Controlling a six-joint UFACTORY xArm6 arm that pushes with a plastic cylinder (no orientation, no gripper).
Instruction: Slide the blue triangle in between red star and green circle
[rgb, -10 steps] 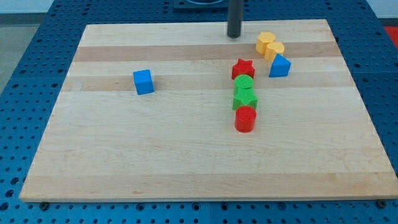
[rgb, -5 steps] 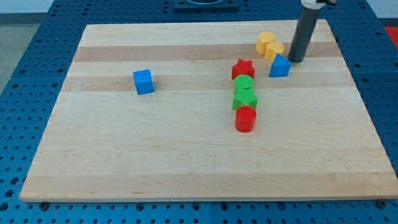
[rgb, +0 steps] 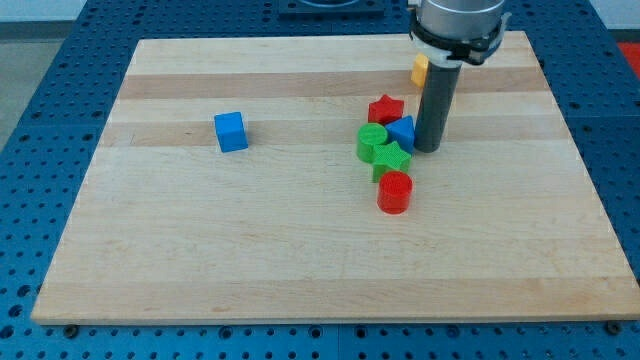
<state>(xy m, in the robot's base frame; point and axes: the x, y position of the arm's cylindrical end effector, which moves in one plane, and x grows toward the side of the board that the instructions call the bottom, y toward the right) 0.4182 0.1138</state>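
The blue triangle sits just below and right of the red star and right of the green circle, touching both. My tip stands against the triangle's right side. A green star lies below the circle, with a red cylinder under it.
A blue cube sits alone at the view's left. A yellow block near the view's top is mostly hidden behind the rod. The arm's body fills the top right of the board.
My tip swept from the top right down and left, pushing the blue triangle left against the red star and green circle. The green circle shifted left.
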